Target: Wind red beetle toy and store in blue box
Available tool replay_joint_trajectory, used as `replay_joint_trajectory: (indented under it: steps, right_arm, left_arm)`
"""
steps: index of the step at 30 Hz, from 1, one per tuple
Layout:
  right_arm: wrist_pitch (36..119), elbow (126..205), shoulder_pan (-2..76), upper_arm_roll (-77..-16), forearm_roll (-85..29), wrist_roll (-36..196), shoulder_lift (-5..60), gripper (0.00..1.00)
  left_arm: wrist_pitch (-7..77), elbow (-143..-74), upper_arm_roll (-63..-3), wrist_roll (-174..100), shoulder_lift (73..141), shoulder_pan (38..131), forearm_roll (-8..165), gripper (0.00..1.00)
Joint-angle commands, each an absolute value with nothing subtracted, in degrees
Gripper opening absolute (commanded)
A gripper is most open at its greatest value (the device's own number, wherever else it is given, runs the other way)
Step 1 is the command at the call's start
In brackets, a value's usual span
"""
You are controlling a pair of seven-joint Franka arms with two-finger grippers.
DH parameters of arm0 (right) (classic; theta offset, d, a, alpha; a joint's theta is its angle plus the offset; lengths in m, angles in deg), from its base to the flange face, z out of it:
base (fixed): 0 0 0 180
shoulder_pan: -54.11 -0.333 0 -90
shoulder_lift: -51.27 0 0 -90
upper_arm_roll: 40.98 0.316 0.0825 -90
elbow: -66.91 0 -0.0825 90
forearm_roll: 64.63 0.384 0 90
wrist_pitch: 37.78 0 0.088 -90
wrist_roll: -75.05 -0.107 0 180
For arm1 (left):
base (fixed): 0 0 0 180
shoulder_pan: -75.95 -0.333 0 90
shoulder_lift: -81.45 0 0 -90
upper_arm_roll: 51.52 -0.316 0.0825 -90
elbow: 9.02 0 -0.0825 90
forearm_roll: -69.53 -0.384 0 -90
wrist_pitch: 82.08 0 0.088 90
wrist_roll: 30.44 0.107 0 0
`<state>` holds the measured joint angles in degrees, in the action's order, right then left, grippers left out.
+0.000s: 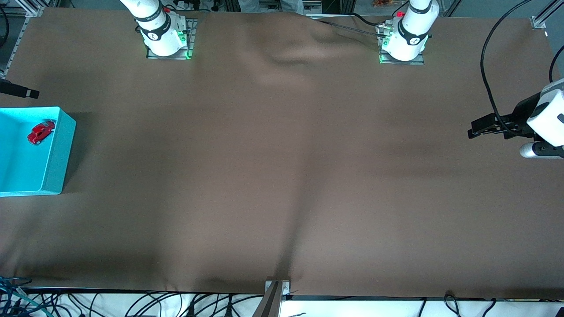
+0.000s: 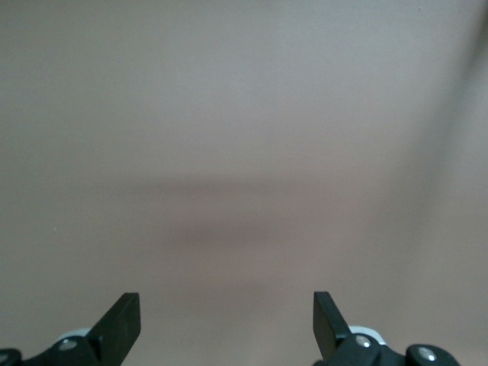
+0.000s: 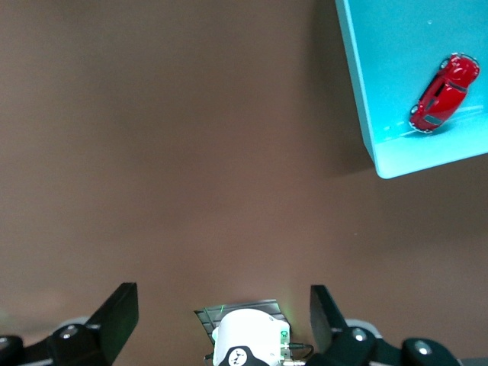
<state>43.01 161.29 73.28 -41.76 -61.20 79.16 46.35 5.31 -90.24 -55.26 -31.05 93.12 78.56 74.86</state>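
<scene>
Brown cloth-covered desk [image 1: 282,176], wrinkled near the middle and toward the arm bases. Aluminium framing and cables around the edges; black cables bunched along the edge nearest the front camera, a metal bracket [image 1: 277,287] at the middle of that edge.

Blue box [image 1: 57,149] at the right arm's end of the desk, open top, partly cut off by the front view's edge. Beetle [image 1: 41,132] inside the box, lying on the floor against the wall nearest the arm bases, close to the corner toward the desk's middle. Long axis diagonal to the box walls, running from that corner toward the box's interior; which end is the nose, cannot tell. Same beetle [image 3: 444,93] in the right wrist view, wheels down, beside the wall's foot.

Left tool [image 1: 475,130] over bare cloth at the left arm's end of the desk, holding nothing; in its wrist view the left tool [image 2: 227,324] spread wide over plain brown cloth.

Right tool [image 3: 224,324] spread wide too, empty, over bare cloth beside the box, with the right arm's base [image 3: 248,341] between the fingers. In the front view only a dark tip [image 1: 20,90] at the edge, just above the box.
</scene>
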Motion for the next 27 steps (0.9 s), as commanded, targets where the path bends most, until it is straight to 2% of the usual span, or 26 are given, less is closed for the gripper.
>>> replay_joint_trajectory:
  steps: [1, 15, 27]
  right_arm:
    - [42.5, 162.1, 73.6, -36.7, -62.3, 78.7, 48.5, 1.0]
    - [43.0, 162.1, 72.0, -24.3, -65.1, 61.5, 50.0, 1.0]
    - [45.2, 162.4, 64.3, -23.7, -65.8, 53.4, 49.9, 1.0]
  left_arm:
    - [5.2, -89.8, -55.7, -29.5, 92.5, 78.7, 75.7, 1.0]
    - [5.2, -90.3, -55.7, -28.2, 91.0, 78.8, 75.1, 0.99]
    - [5.3, -90.5, -55.7, -26.9, 90.1, 78.8, 74.4, 0.99]
